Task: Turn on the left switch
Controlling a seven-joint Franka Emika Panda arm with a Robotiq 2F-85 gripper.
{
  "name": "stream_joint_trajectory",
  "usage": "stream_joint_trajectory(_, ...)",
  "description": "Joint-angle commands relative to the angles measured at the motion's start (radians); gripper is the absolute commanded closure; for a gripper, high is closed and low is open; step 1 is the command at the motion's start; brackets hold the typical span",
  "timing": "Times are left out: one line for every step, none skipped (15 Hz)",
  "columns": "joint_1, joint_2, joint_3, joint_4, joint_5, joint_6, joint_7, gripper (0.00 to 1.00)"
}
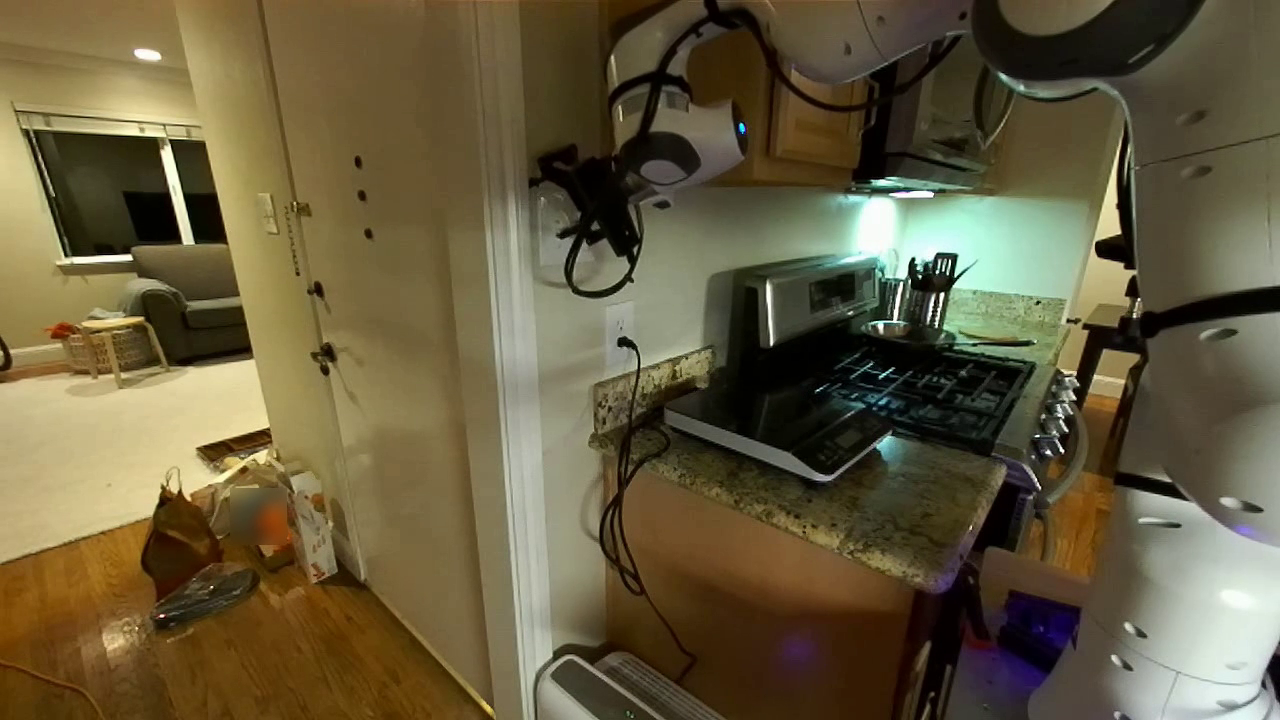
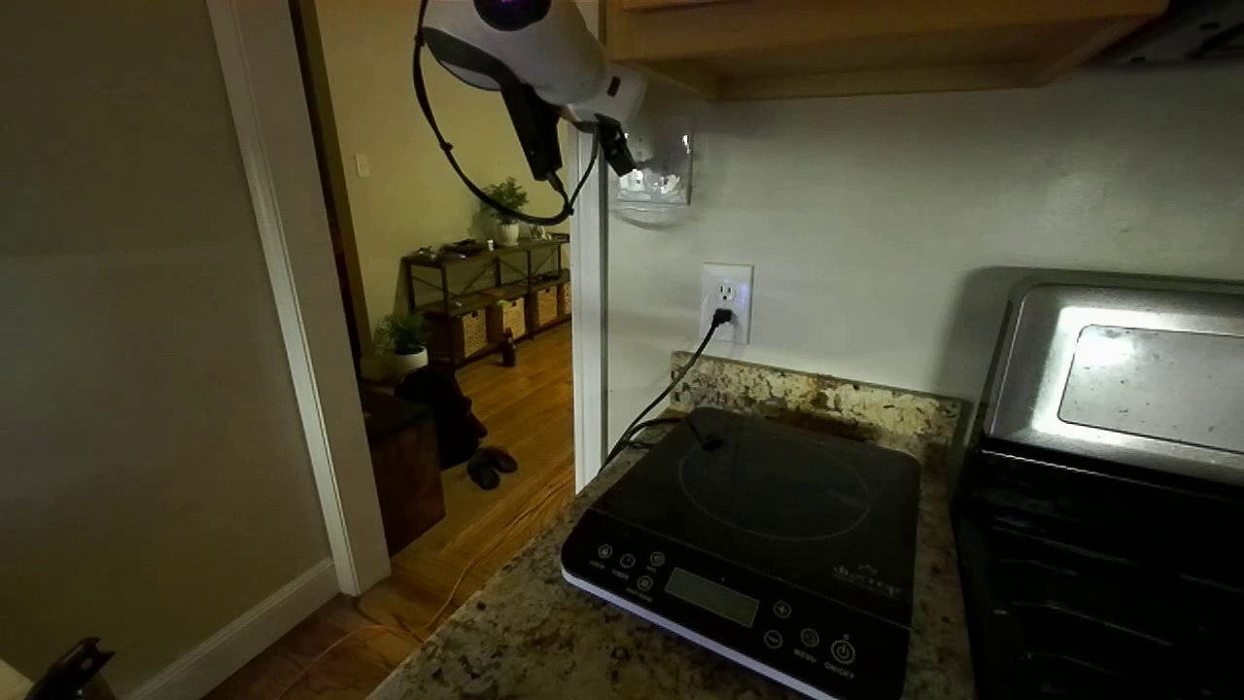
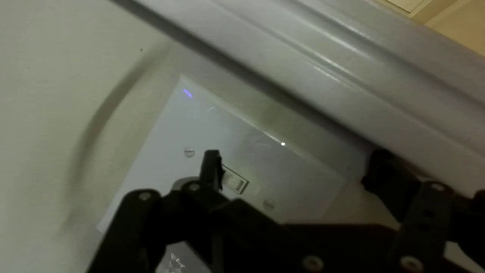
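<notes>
Two screws (image 3: 189,152) flank the left switch (image 3: 235,181), a toggle in a pale wall plate (image 3: 223,129) just beside white door trim (image 3: 303,64). The wrist view shows it plainly, whereas in both exterior views the gripper (image 3: 293,167) partly covers the plate. The jaws stand wide apart; one fingertip (image 3: 211,165) overlaps the switch's end, and whether they touch, I cannot tell. In an exterior view, a metal canister (image 1: 928,307) behind a frying pan (image 1: 892,331) holds dark utensils (image 1: 944,266). In an exterior view, a white pot (image 2: 506,233) on a shelf unit (image 2: 476,256) holds a leafy plant (image 2: 503,197), with wicker baskets (image 2: 508,319) below.
</notes>
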Motion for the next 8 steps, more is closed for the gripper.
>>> stream_joint_trajectory(-0.002,-0.023,-0.001,-0.046,-0.068,0.004,0.066,0.00)
stream_joint_trajectory(-0.003,-0.026,-0.002,-0.056,-0.087,0.003,0.082,0.00)
stream_joint_trajectory(-0.003,-0.030,-0.003,-0.062,-0.100,-0.001,0.092,0.00)
stream_joint_trajectory(-0.002,-0.028,-0.004,-0.064,-0.115,0.003,0.110,0.00)
stream_joint_trajectory(-0.002,-0.023,-0.004,-0.057,-0.120,-0.002,0.116,0.00)
stream_joint_trajectory(-0.004,-0.016,-0.003,-0.043,-0.112,-0.011,0.105,0.00)
stream_joint_trajectory(-0.005,-0.008,-0.003,-0.027,-0.106,-0.015,0.097,0.00)
stream_joint_trajectory(-0.005,-0.002,-0.003,-0.017,-0.102,-0.014,0.094,0.00)
